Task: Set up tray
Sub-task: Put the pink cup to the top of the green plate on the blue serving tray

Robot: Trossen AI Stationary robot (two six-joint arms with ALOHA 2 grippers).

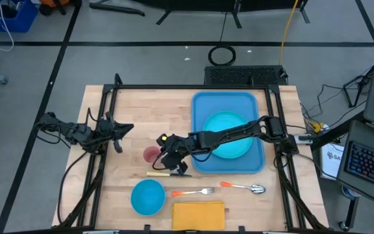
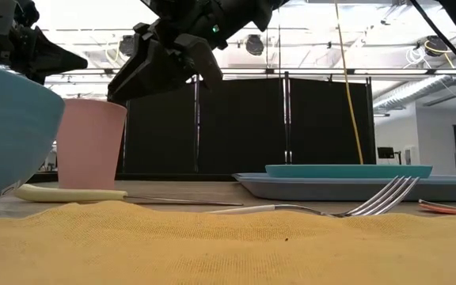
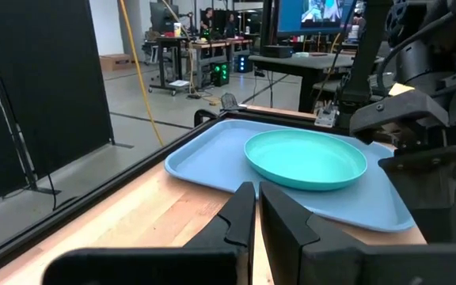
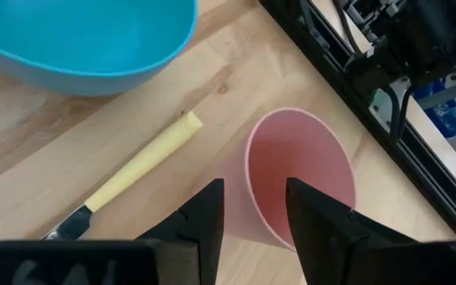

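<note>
right gripper (image 4: 253, 207) above pink cup (image 4: 295, 174), fingers parted, astride near rim, not touching. blue tray (image 1: 203, 107) at table's far right, turquoise plate (image 1: 226, 133) on it. left gripper (image 1: 123, 129) waits at left, fingers nearly together.

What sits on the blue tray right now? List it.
Only the round turquoise plate rests on the tray. The right arm crosses above it, hiding part of the plate and of the tray's left and right edges in the high view.

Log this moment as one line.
right gripper: open, over cup | left gripper: shut, idle | plate on tray
</note>
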